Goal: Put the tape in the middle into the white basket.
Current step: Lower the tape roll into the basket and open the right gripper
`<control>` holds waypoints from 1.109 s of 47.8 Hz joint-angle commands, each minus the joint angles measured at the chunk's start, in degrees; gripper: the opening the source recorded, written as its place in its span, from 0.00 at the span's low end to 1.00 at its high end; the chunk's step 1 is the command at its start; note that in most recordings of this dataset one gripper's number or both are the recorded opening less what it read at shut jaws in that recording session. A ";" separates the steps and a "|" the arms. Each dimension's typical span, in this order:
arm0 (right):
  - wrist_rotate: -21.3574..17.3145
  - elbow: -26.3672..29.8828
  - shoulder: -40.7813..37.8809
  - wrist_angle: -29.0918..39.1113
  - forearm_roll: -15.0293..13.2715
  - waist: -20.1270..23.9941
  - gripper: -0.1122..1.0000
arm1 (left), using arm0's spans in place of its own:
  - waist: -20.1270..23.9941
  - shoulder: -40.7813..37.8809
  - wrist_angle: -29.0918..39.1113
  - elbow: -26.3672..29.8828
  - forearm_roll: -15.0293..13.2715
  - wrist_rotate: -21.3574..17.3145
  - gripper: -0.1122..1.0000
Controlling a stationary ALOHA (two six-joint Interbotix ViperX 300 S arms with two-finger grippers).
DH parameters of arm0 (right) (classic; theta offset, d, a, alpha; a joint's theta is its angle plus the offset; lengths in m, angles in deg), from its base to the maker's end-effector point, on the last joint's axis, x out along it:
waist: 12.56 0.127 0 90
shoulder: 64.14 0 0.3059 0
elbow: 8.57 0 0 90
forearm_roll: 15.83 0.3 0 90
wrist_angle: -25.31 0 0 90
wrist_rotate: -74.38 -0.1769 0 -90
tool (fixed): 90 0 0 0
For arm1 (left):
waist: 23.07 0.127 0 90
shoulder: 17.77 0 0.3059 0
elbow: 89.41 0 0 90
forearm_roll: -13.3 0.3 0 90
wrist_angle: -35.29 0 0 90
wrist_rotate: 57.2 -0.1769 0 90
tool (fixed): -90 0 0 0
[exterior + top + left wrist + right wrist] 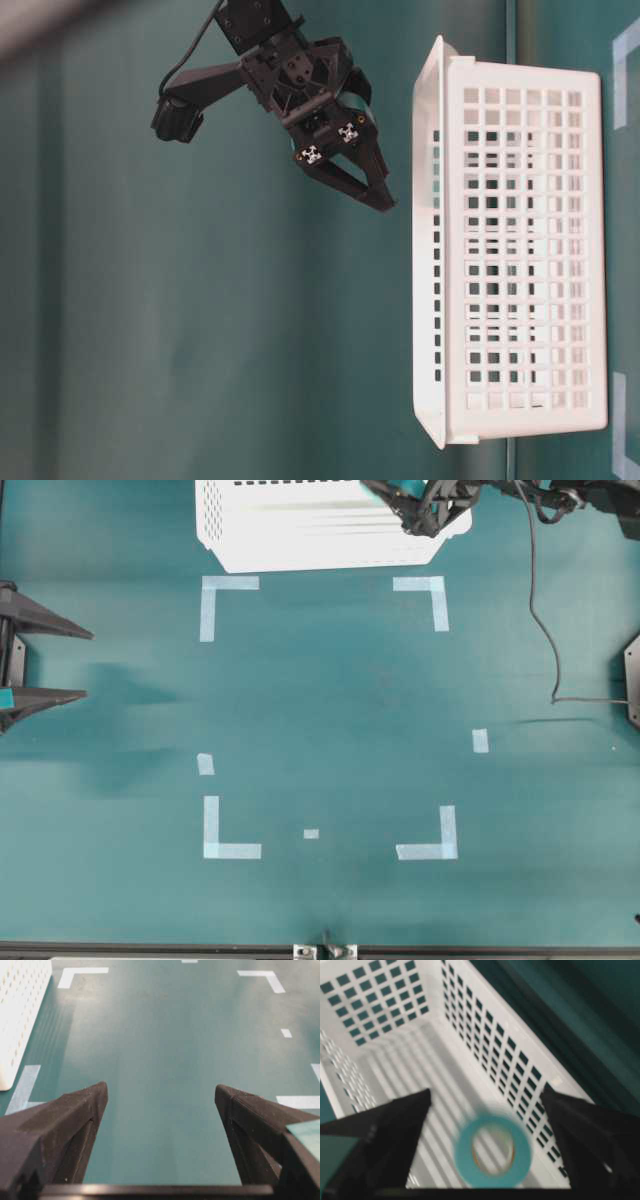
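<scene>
Blurring tape (pixel 492 1150) between spread right tool (pixel 485 1110), over white basket (pixel 395 1005), left tool (pixel 160 1105) spread.

No readable text, labels or numbers anywhere.

The flat teal table surface (pixel 330 710) is open across its middle; only flat pale-blue tape corner marks (pixel 228 592) lie there, and they block nothing. At the far edge, the large white perforated plastic basket (pixel 300 530) stands as the one tall obstacle. Its top is open, and the black right gripper (pixel 485 1105), jaws wide, hangs over its right end. A thin black cable (pixel 545 630) lies near the right edge.
</scene>
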 commanded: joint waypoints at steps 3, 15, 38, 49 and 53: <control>-0.26 1.41 0.70 -0.62 -0.26 -0.18 0.97 | 0.18 -0.44 -0.26 0.79 0.00 0.09 0.51; -0.35 1.41 1.05 -0.53 -0.26 0.44 0.97 | 0.18 -0.44 -0.26 0.70 0.00 0.09 0.51; -0.09 -2.20 5.54 -2.11 -0.35 11.87 0.97 | 0.18 -0.44 -0.26 0.79 0.00 0.09 0.51; -0.09 -4.13 6.24 -4.22 -0.44 16.52 0.97 | 0.18 -0.44 -0.26 0.70 0.00 0.09 0.51; -0.09 -4.75 6.33 -4.22 -0.44 18.11 0.97 | 0.18 -0.44 -0.26 0.70 0.00 0.09 0.51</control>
